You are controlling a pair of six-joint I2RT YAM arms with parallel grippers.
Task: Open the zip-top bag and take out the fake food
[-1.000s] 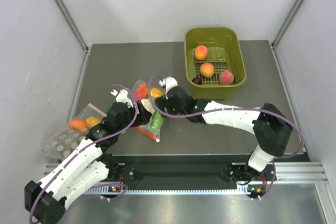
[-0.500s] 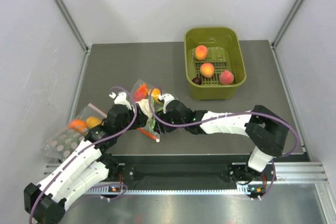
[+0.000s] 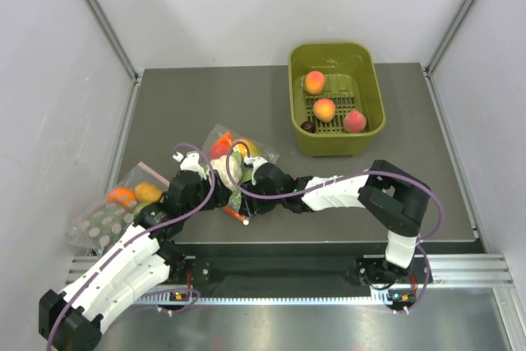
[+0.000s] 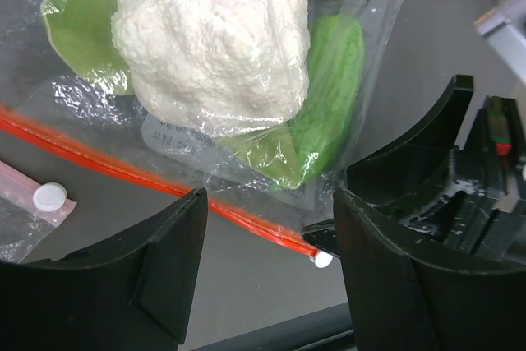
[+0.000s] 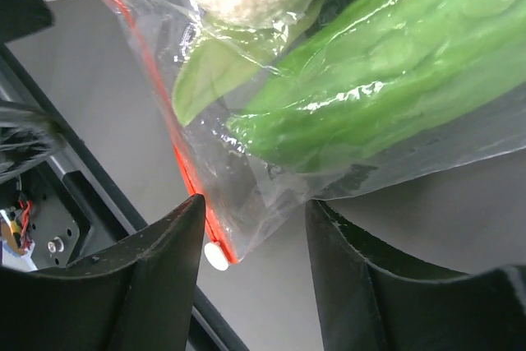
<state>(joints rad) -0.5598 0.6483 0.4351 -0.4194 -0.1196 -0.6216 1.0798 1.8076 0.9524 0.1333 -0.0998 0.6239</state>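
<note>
Left wrist: we see left gripper spread, orange-red zip strip crossing between its fingers.
Zip-top bag: on table mid-front, fake food inside.
Right gripper: spread, bag's corner between its fingers.
Far right: green basket.

Bright, even light from overhead, soft shadows. Top view sharp. Wrist views: white glints on zip-top bag, near edges kinda soft.
</note>
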